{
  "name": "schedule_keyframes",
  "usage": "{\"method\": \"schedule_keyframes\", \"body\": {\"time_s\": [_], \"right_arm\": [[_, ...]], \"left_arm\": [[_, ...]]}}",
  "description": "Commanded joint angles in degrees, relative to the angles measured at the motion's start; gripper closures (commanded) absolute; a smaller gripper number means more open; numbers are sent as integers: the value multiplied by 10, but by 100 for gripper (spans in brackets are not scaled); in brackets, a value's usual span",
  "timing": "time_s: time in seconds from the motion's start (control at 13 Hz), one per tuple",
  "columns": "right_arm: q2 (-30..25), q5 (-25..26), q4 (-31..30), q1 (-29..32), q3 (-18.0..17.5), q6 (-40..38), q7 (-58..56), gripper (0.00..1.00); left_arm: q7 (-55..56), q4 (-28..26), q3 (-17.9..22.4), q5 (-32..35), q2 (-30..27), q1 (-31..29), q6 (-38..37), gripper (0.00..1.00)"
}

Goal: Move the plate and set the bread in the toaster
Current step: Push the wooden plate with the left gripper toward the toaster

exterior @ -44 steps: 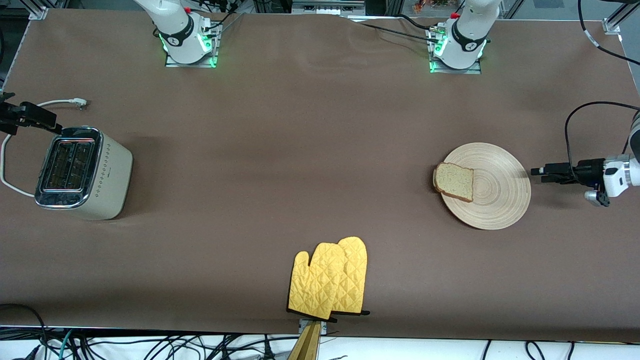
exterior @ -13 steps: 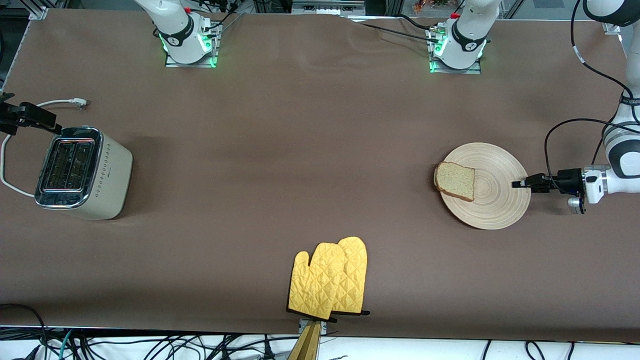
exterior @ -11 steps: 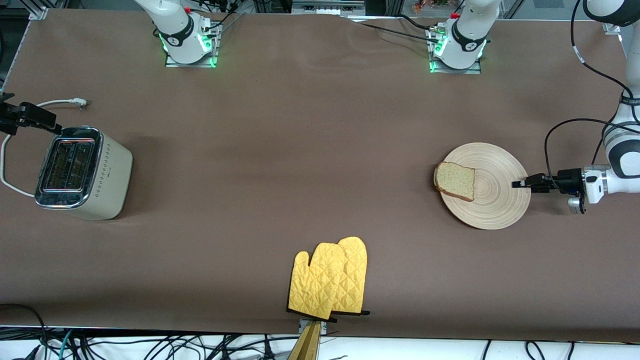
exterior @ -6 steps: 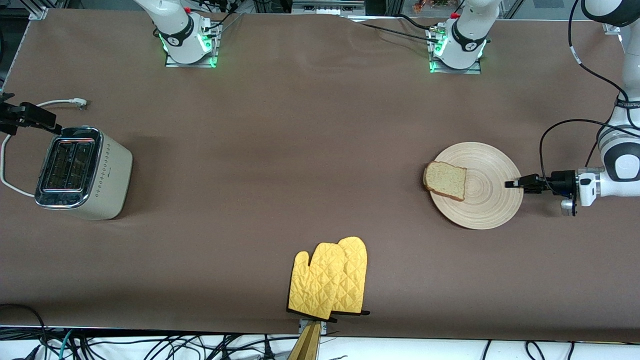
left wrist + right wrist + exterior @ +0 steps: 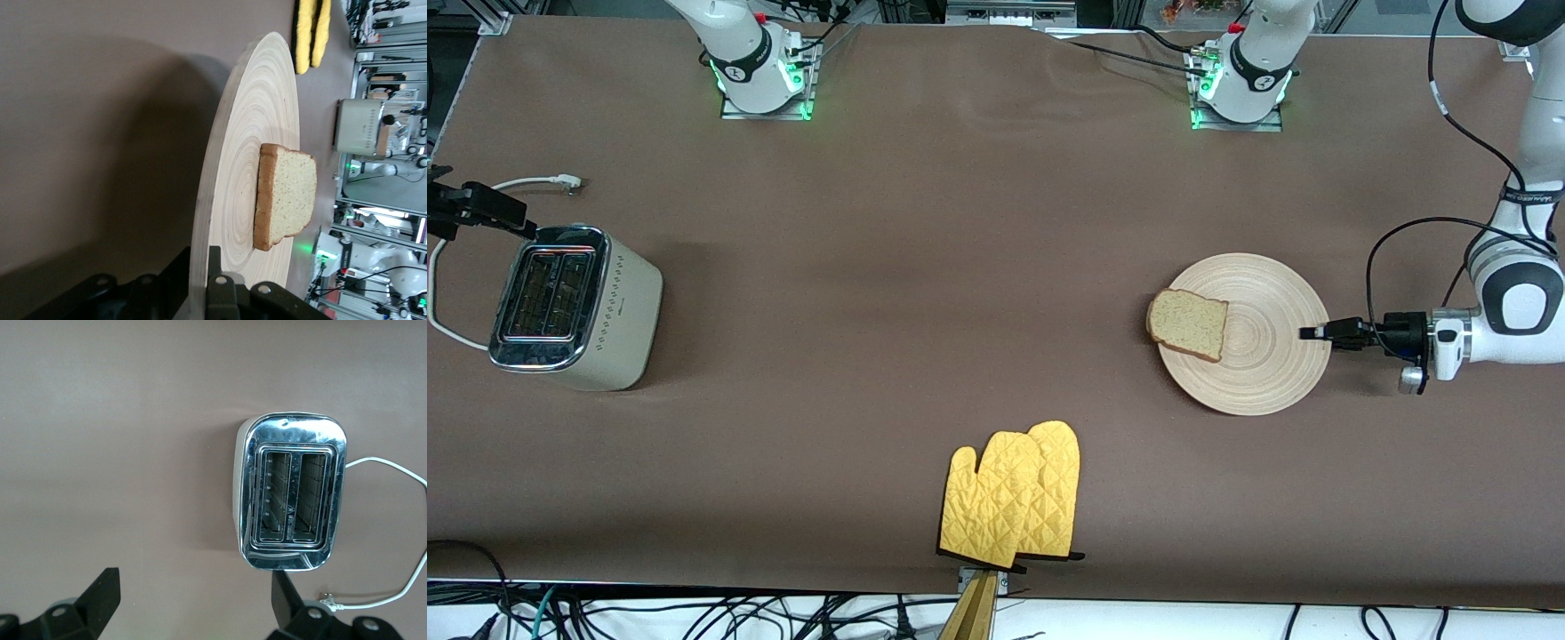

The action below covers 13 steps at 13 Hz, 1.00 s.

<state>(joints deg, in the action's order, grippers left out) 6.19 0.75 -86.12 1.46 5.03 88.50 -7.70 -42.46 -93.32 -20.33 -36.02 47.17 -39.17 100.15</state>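
The light-wood plate (image 5: 1272, 364) is held up off the brown table toward the left arm's end. The bread (image 5: 1188, 324) slice rests on it and overhangs the rim that faces the toaster. My left gripper (image 5: 1316, 332) is shut on the plate's rim; in the left wrist view its jaws (image 5: 200, 267) pinch the plate (image 5: 257, 100) edge, with the bread (image 5: 287, 197) past them. The cream toaster (image 5: 574, 307) stands at the right arm's end, both slots bare. My right gripper (image 5: 480, 206) waits open, up in the air beside the toaster (image 5: 290, 490), with nothing between its fingers (image 5: 193, 600).
A pair of yellow oven mitts (image 5: 1014, 498) lies at the table's edge nearest the front camera. The toaster's white cord (image 5: 445, 329) loops round it, the plug (image 5: 565, 182) lying loose. The two arm bases (image 5: 760, 67) (image 5: 1240, 76) stand along the farthest edge.
The left gripper has lifted the plate, bread still on it, and carried it toward the right arm's end. The right arm has not moved.
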Motion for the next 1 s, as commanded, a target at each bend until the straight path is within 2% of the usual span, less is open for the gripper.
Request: {"method": "schedule_keyframes", "body": {"time_s": [0.0,0.23,0.54,0.77,0.92], "right_arm": [[5,0,13,6,-3,-3,-9,0],[4,0,13,6,-3,-3,-9,0],[5,-1,13,6,-3,-3,-9,0],[5,0,13,6,-3,-3,-9,0],[5,-1,13,6,-3,-3,-8,0]], "left_arm": [[26,7,-16,-35,-2,15,-21,100],[40,4,-10,-114,-5,86,-12,100],[58,-12,54,-198,-42,220,25,100],[53,-52,106,-292,-60,349,94,100],[50,-63,125,-337,-60,418,133,100]]}}
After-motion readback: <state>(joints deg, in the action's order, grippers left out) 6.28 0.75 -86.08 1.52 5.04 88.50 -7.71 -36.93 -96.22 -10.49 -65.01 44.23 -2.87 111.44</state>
